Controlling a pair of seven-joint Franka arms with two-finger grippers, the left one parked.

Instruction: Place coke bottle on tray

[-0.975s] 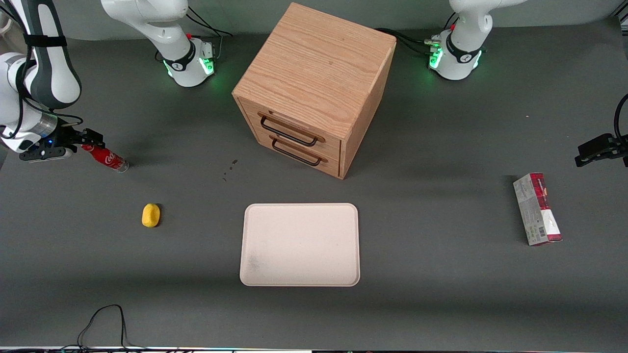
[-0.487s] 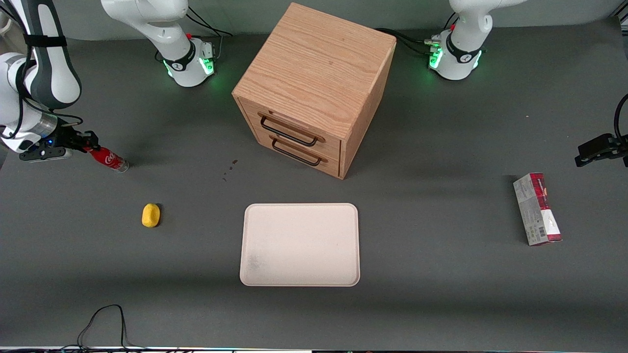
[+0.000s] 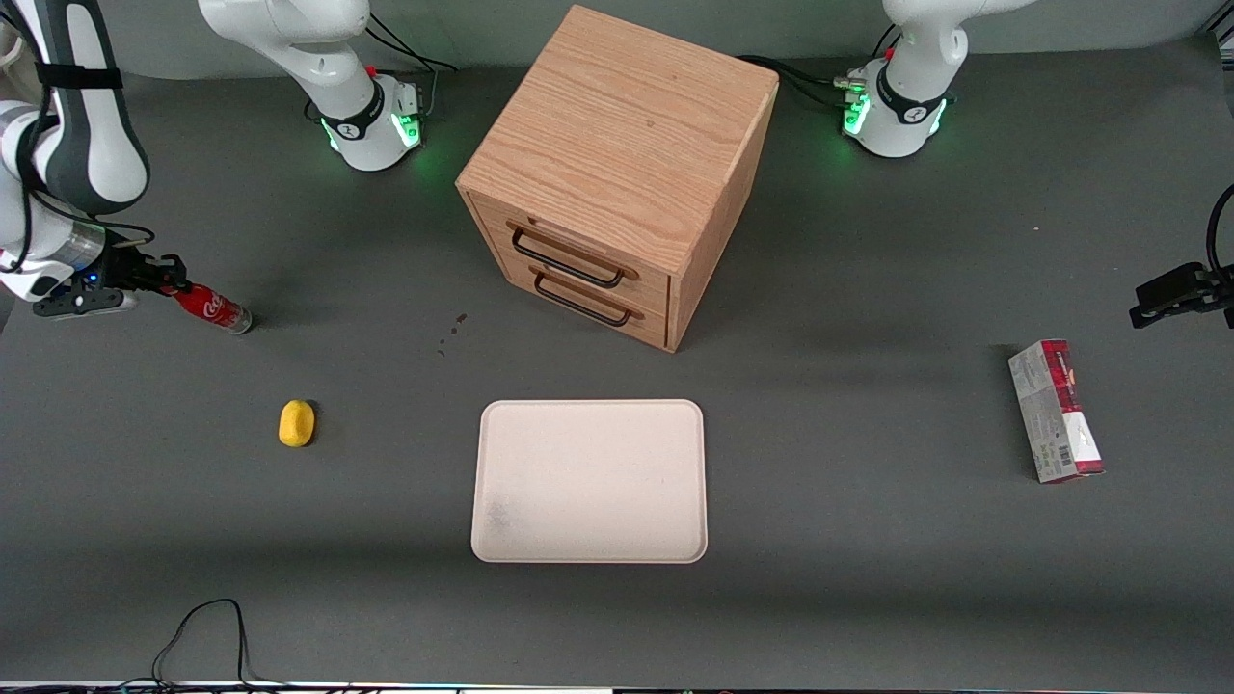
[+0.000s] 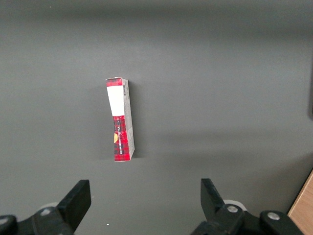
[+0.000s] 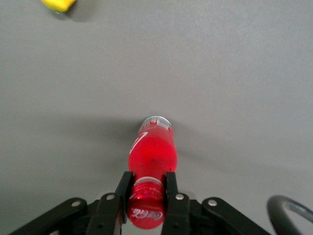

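One claw (image 3: 172, 281) clamps coke bottle (image 3: 214, 310) neck | lemon (image 3: 297, 423) near | tray (image 3: 589, 480) apart

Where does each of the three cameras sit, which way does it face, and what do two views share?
Front view: high, facing both arms; the gripper is shut on the small red coke bottle, toward the working arm's end, away from the pale pinkish-cream tray.
Right wrist view: looks along its gripper at that bottle.
Left wrist view: looks down at the red-and-grey carton.
Shared: the bottle, front and right wrist; the carton, front and left wrist.
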